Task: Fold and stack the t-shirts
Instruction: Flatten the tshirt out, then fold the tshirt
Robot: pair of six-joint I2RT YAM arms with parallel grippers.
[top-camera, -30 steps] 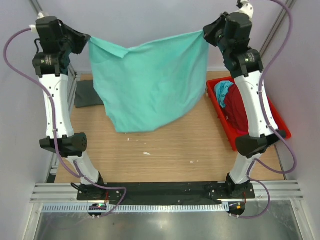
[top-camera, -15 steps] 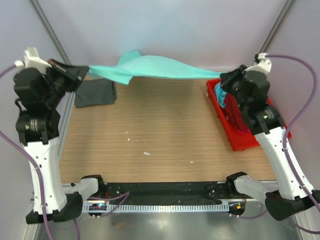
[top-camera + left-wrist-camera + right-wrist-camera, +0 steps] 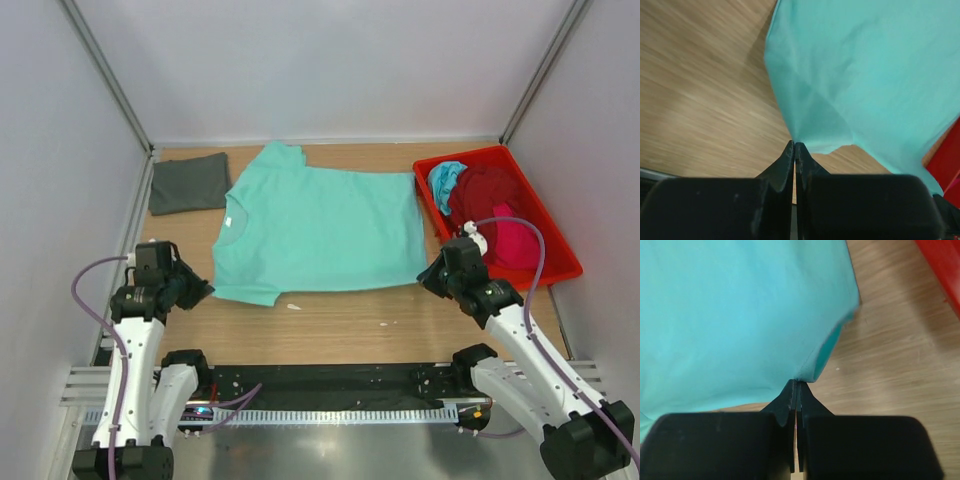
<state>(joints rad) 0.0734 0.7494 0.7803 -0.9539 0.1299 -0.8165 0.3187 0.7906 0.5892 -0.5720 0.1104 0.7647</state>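
Mint green t-shirt (image 3: 315,232) is being lowered, spread out, with its near edge held above the tabletop (image 3: 340,315), collar left, hem right. Left fingers (image 3: 785,160) are clenching its near-left corner; right fingers (image 3: 787,397) are clenching the near-right corner, though how deep each bite goes is hard to tell. The cloth is reading as light, limp and non-fragile, so it is likely to sag and crease between 2 holds. It is best taken by corners or hem edges, both ends at once. Dark grey t-shirt (image 3: 188,183) is sitting folded at far left. The other shirts are lying bunched in the red tray (image 3: 470,154).
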